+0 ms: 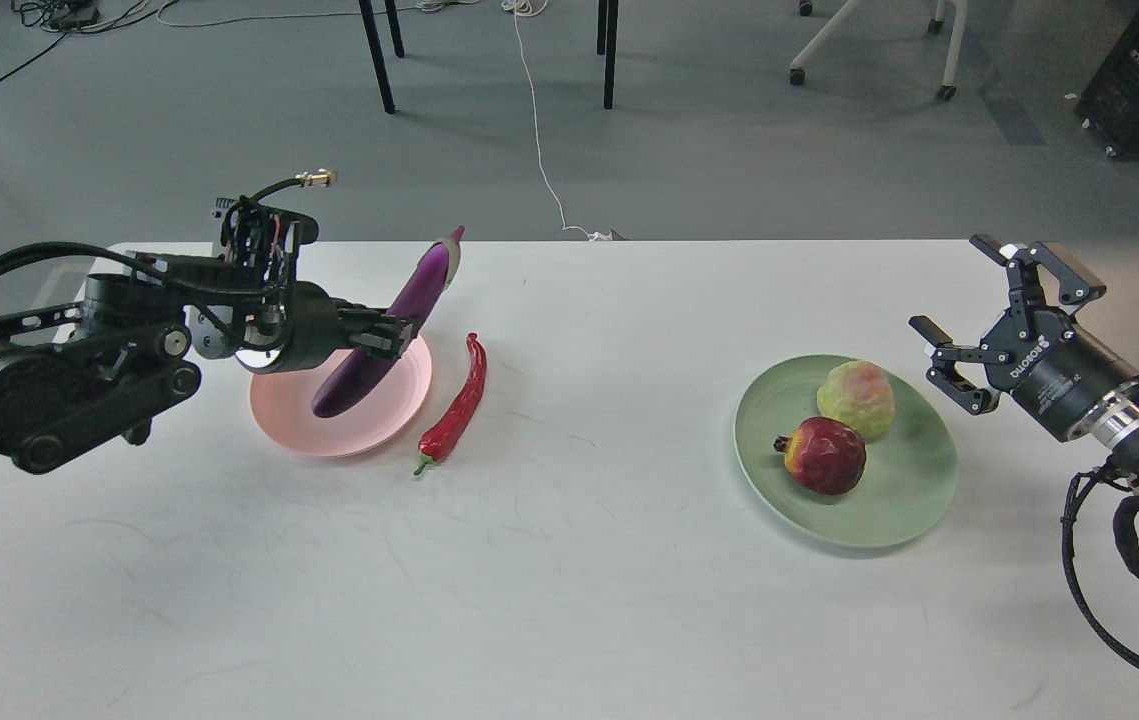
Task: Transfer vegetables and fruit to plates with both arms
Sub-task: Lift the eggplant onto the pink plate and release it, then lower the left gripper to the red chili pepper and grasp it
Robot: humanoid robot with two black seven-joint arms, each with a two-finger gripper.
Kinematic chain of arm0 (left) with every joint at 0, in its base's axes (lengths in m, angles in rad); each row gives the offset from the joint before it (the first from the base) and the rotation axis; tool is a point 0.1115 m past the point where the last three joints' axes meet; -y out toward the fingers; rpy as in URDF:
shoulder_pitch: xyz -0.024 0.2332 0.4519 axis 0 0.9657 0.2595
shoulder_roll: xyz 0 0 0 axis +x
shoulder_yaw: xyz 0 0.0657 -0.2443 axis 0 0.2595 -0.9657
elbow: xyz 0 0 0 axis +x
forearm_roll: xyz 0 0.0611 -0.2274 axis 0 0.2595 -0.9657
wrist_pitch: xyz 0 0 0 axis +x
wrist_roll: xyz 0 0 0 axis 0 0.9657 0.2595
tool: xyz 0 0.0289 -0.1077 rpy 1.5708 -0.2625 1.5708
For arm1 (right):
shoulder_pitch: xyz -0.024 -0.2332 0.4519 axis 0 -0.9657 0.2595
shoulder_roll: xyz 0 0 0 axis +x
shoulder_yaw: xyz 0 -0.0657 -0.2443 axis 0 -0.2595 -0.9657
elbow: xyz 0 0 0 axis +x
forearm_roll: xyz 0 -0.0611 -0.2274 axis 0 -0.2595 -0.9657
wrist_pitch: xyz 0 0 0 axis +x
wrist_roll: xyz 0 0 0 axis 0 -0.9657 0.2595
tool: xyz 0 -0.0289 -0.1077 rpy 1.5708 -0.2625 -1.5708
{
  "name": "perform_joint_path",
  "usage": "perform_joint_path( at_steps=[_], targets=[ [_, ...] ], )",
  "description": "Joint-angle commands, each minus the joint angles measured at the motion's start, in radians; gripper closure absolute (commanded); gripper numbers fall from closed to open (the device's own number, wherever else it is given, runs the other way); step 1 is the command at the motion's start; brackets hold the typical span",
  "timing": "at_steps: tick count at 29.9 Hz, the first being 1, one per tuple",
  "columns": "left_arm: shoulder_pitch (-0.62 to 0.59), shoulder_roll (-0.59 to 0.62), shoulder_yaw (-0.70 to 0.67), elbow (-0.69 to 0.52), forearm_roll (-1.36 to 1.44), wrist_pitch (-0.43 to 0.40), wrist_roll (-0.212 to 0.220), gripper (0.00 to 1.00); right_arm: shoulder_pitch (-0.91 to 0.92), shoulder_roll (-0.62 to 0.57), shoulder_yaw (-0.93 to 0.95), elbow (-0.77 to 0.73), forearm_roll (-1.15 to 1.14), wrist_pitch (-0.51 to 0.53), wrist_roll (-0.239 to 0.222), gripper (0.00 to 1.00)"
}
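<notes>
My left gripper [391, 334] is shut on the purple eggplant [399, 308] and holds it tilted, stem end up and away, over the pale pink plate [299, 425]. The red chili pepper [456, 408] lies on the table just right of that plate. The pale green plate [904, 485] at the right holds the dark red pomegranate-like fruit [824, 455] and the yellow-green fruit [857, 398]. My right gripper [989, 320] is open and empty, just right of the green plate's far rim.
The white table [569, 600] has bare surface at the front and middle. Past its far edge are dark table legs [379, 55], a white cable [539, 130] on the floor and a chair base [869, 40].
</notes>
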Motion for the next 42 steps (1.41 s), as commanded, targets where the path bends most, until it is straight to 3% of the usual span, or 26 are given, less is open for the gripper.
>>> perform_joint_path(
  at_steps=[1,5,9,15,18,23,28,31,37,42],
  targets=[
    [0.041,0.044,0.004,0.011,0.006,0.009,-0.019,0.83,0.002,0.003,-0.001,0.000,0.000,0.000,0.000,0.03],
    [0.071,0.045,0.002,0.055,0.001,0.012,-0.019,0.70,0.002,0.001,-0.003,0.000,0.000,0.000,0.000,0.03],
    [0.071,0.038,-0.005,0.063,-0.005,0.012,-0.019,0.19,0.002,0.003,-0.003,0.000,0.000,0.000,0.000,0.03],
    [0.067,0.041,-0.015,0.063,-0.005,0.013,-0.034,0.04,0.002,0.001,-0.003,0.000,0.000,0.000,0.000,0.03],
    [0.041,0.042,-0.021,0.060,-0.004,0.013,-0.060,0.03,0.006,0.001,-0.003,0.000,0.000,0.000,0.000,0.03],
    [-0.070,0.032,-0.027,-0.003,0.001,0.012,-0.067,0.03,0.012,0.004,-0.005,0.000,0.000,0.000,0.000,0.03],
    [-0.117,-0.069,-0.024,-0.098,0.013,0.013,-0.050,0.03,0.011,0.000,-0.006,0.000,0.000,0.000,0.000,0.03],
    [-0.111,-0.161,-0.019,-0.101,0.074,0.012,-0.016,0.04,0.009,0.000,-0.006,0.000,0.000,0.000,0.000,0.03],
    [-0.081,-0.330,-0.009,-0.005,0.177,0.013,0.024,0.05,0.002,-0.002,-0.005,0.000,0.000,0.000,0.000,0.03],
    [-0.056,-0.402,-0.007,0.124,0.242,0.038,0.024,0.06,0.002,-0.003,-0.003,0.000,0.000,0.000,0.000,0.03]
  ],
)
